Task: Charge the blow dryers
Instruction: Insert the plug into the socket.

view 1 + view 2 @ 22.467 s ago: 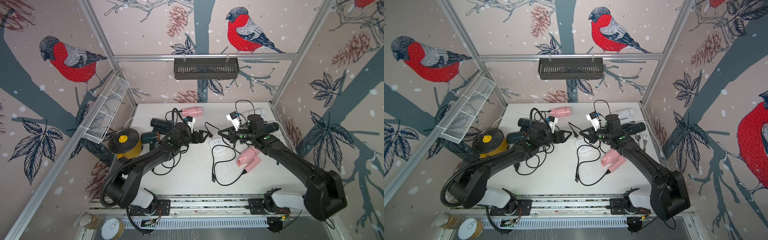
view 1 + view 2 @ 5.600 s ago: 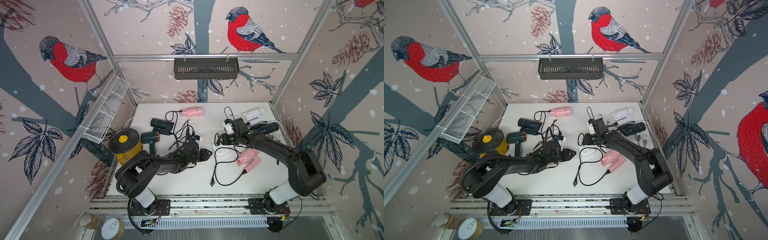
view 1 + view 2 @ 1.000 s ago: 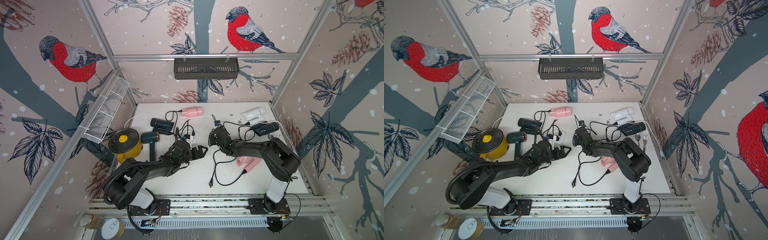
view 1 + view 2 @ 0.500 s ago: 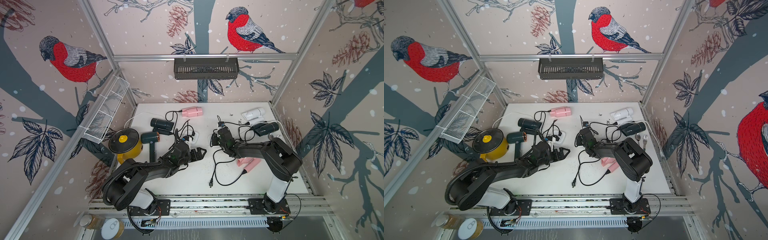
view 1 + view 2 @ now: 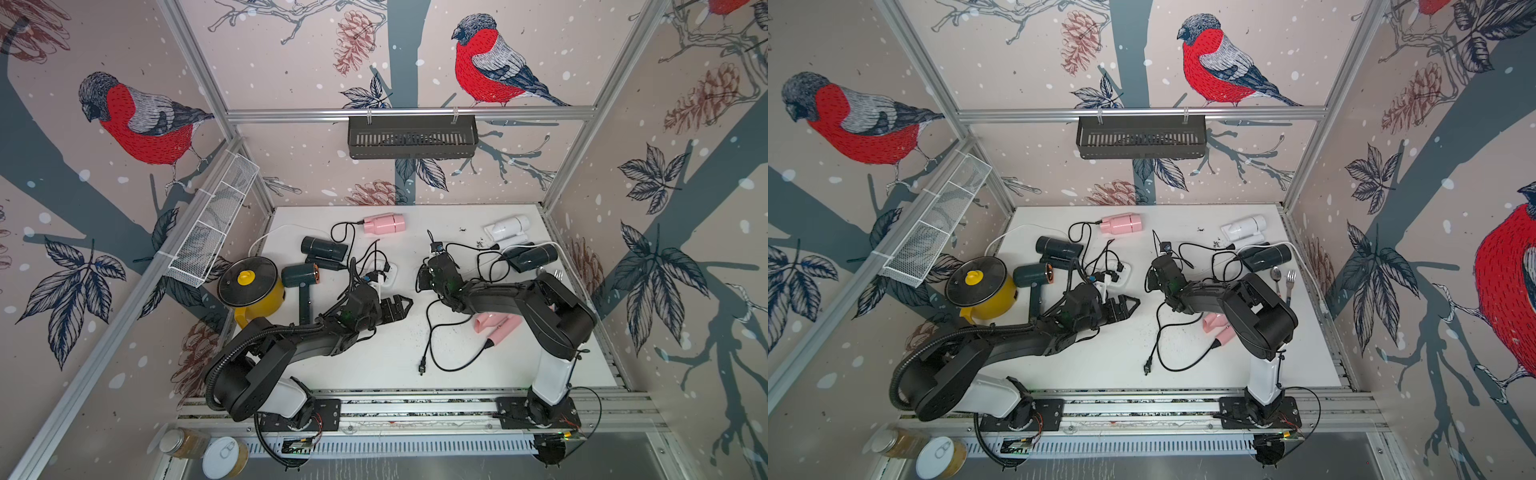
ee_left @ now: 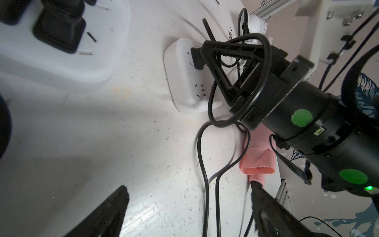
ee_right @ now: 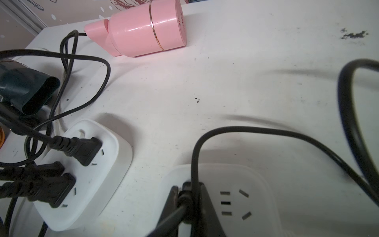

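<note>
Six blow dryers lie on the white table: pink, black and dark green at the back left, white and black at the back right, pink in front. My right gripper is shut on a black plug, pressed against a white power strip; its prongs are hidden. My left gripper hovers open and empty over bare table, left of that strip. The left power strip holds three plugs.
A yellow pot with a black lid stands by the left wall. A loose plug and looping cord lie at the centre front. A spoon and fork lie by the right wall. Wire basket and black shelf hang on the walls.
Over the last second the right gripper has shifted slightly with the plug at the strip. The left gripper has barely moved and stays open.
</note>
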